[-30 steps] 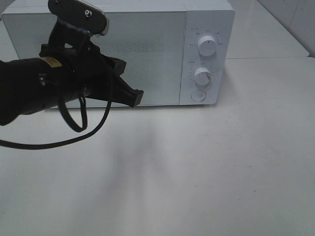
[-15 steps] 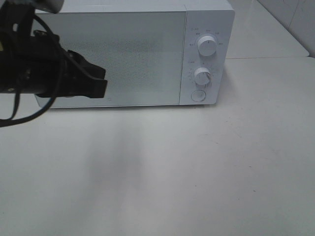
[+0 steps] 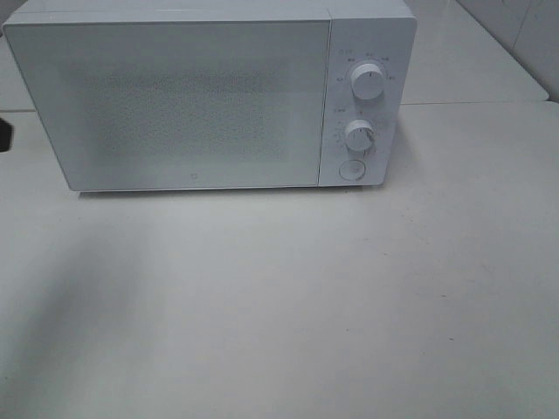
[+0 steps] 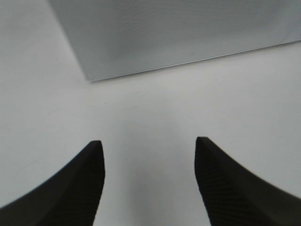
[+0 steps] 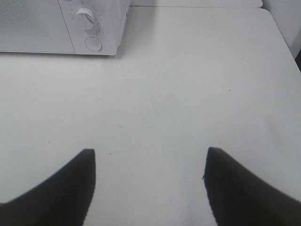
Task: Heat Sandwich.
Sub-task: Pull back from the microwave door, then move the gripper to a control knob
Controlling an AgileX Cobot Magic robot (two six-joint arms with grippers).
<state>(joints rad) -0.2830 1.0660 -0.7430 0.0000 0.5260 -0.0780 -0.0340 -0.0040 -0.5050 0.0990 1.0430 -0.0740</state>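
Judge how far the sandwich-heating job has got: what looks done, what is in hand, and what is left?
Done: the microwave door is shut. No sandwich shows anywhere, so whether it sits inside cannot be told. In hand: nothing. The left gripper and right gripper are open and empty over the table. Left, probably: turning the knobs, if heating has not started.

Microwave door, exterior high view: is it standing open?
No, the microwave door lies flush with the control panel, fully closed.
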